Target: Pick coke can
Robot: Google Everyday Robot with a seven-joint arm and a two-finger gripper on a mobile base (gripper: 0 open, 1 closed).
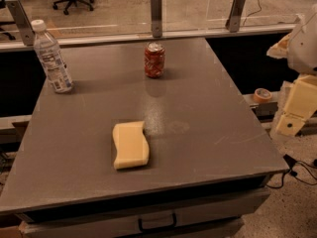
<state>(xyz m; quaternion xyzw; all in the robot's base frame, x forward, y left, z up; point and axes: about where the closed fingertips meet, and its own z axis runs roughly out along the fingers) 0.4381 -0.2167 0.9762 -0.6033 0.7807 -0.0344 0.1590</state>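
Note:
The coke can [154,60] is a small red can with white markings and a silver top. It stands upright on the grey table [208,133], near the far edge at the middle. My gripper [297,108] hangs off the table's right side, level with its middle and well away from the can. It holds nothing that I can see.
A clear plastic water bottle [51,56] with a white cap stands at the far left of the table. A yellow sponge [130,145] lies near the front middle. A glass barrier with metal posts [156,14] runs behind the table. A tape roll [261,94] lies on a ledge at the right.

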